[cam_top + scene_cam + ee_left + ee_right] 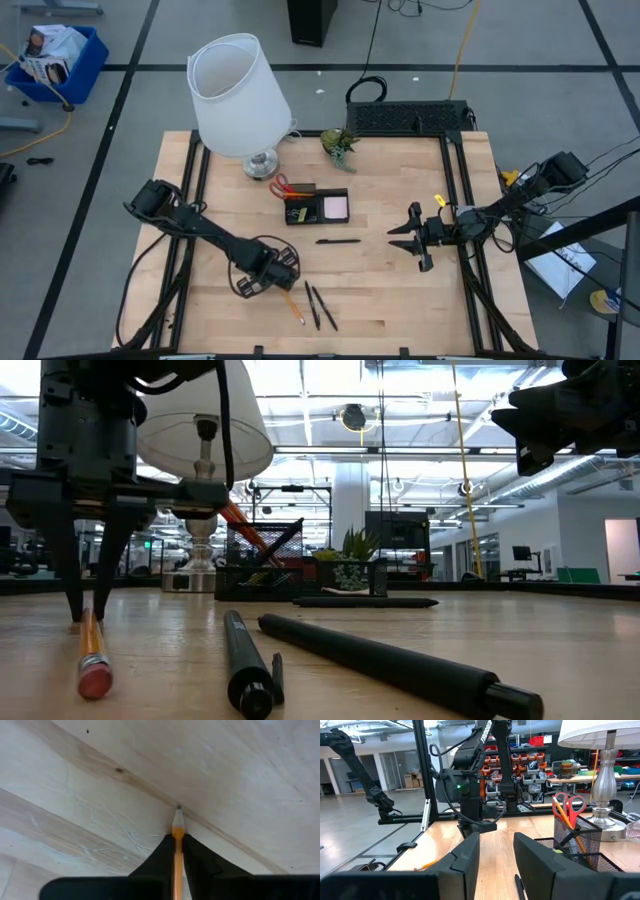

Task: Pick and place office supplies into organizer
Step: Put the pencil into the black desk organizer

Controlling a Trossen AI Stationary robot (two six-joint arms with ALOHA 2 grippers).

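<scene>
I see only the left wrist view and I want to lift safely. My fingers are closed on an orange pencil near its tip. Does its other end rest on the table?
Observer: Yes. In the low view the orange pencil lies on the table with its eraser end down. The left gripper is shut on it.
Operator: Is something close beside it?
Observer: Two black pens lie on the side toward the right arm. In the high view they are near the pencil but apart from it.
Operator: Where is the organizer from there?
Observer: The organizer stands farther back, near the lamp base. The right gripper waits open off to its side.
</scene>
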